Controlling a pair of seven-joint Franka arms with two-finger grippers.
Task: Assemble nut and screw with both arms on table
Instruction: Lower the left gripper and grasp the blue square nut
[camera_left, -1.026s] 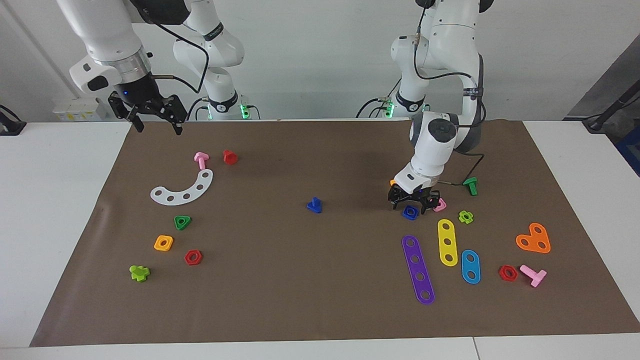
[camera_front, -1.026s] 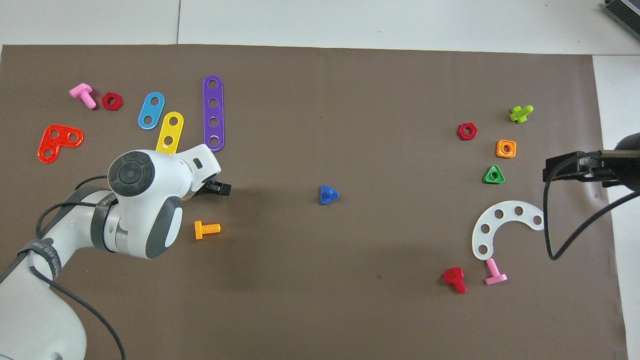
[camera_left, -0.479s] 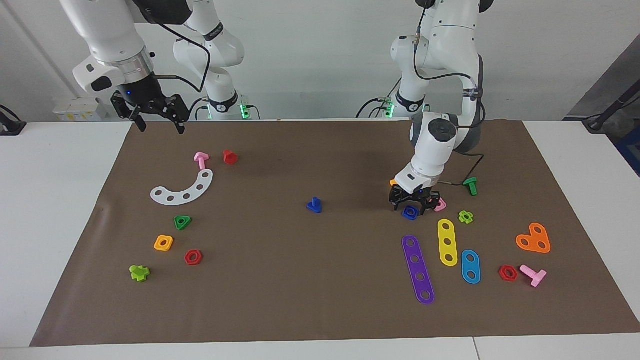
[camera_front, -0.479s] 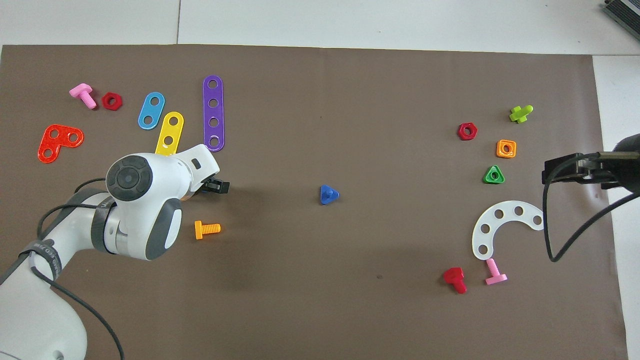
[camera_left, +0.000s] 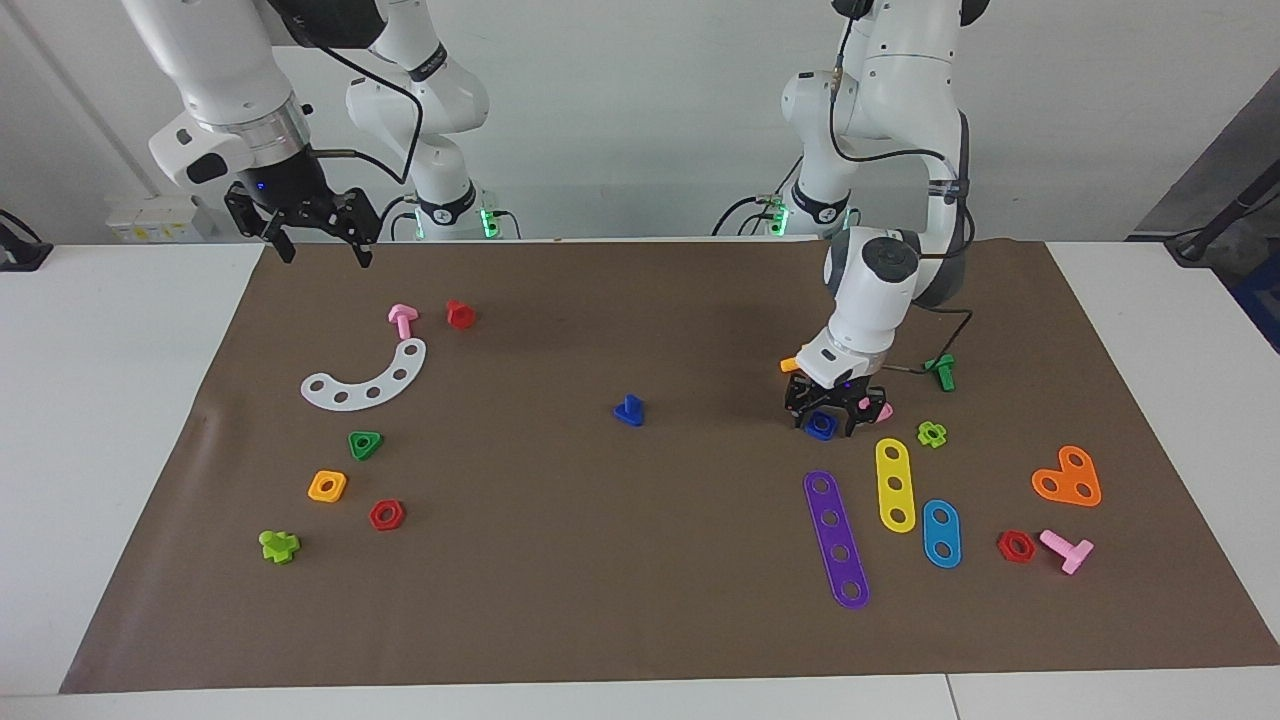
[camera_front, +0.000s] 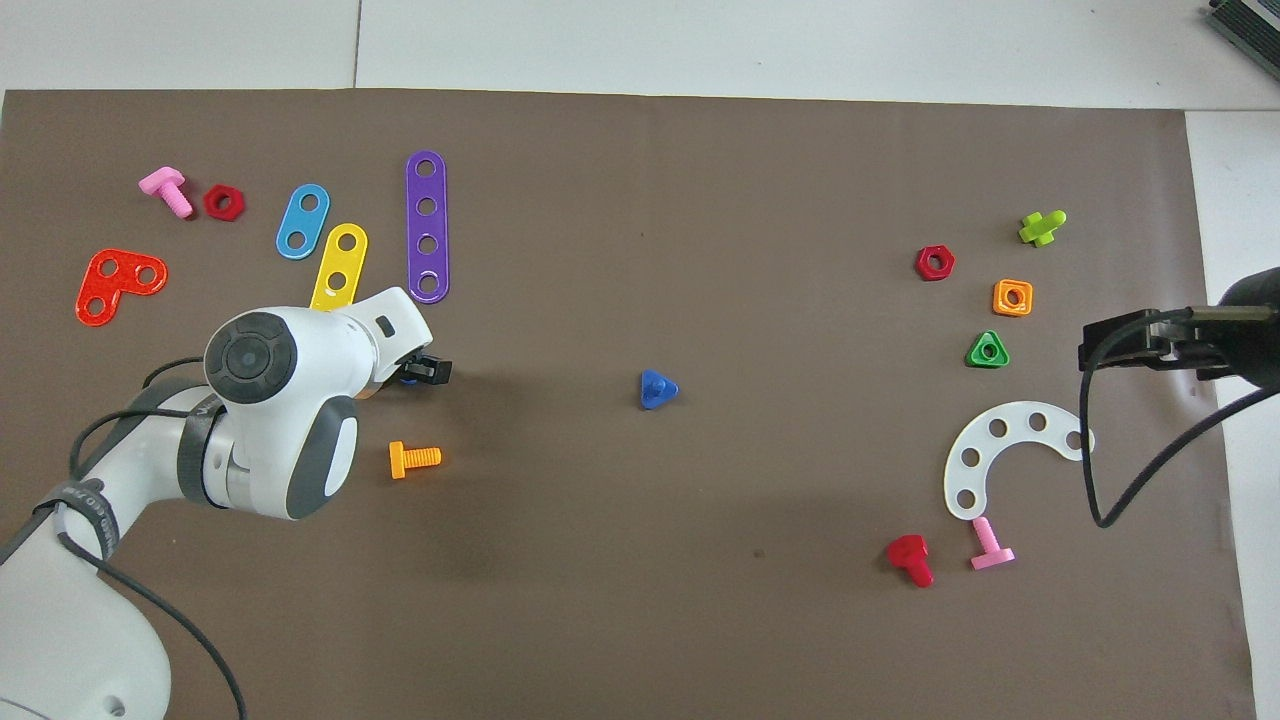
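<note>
**Barely begun: nut and screw were apart**

Up over the mat's corner, the right gripper (camera_left: 318, 243) waited, fingers spread and empty. Mid-mat, the screw (camera_left: 629, 410) lay untouched. Toward the left arm's end, the left gripper (camera_left: 832, 413) straddled the nut (camera_left: 820, 425), fingers apart, not yet lifting it. Everything remained to do.

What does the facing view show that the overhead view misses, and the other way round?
Only the facing view shows the nut plainly, under the left gripper, with a pink nut, a green bolt and a green cross piece beside it; overhead, the left arm covers these. Only the overhead view shows the whole orange bolt. Both show the screw at the mat's middle and the right gripper waiting over the mat's edge.
</note>
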